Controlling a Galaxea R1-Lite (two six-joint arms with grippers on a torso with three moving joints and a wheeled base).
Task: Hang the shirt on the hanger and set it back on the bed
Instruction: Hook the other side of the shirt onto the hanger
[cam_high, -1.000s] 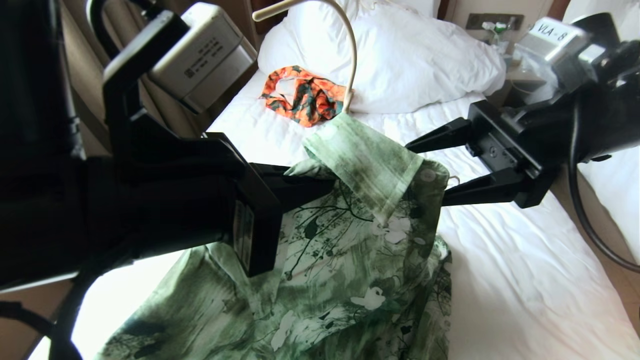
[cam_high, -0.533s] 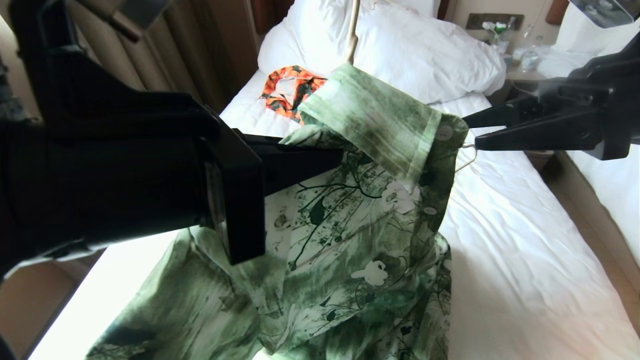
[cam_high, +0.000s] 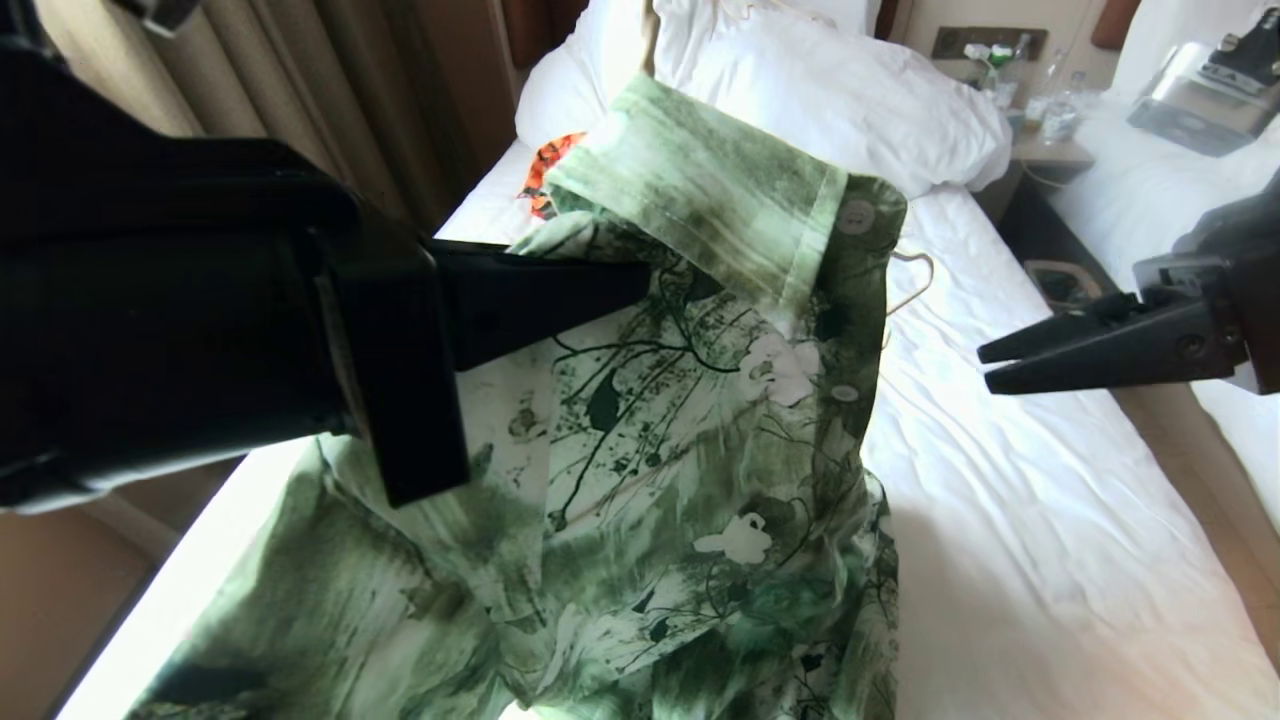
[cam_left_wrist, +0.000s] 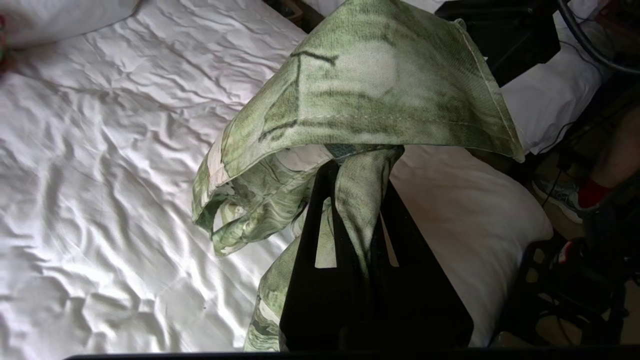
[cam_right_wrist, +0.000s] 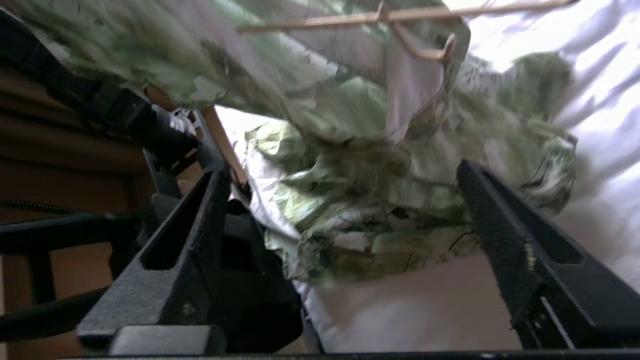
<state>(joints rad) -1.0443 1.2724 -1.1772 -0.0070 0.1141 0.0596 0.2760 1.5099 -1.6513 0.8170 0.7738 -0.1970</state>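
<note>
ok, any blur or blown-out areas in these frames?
Right wrist view: motion-smeared, the shirt and hanger soft. Head view: the bed sheet washes out near the left gripper. Left wrist view: sharp.

Hotel-type room. Brown curtains (cam_high: 330, 110) along the left side, daylight washing over the sheets there. Dark wood nightstand (cam_high: 1040, 160) between the two beds, bottles (cam_high: 1055, 95) on top. Wall socket panel (cam_high: 985, 42) above it on a beige wall. Small bin (cam_high: 1065, 285) on the tan floor (cam_high: 1190, 470).
</note>
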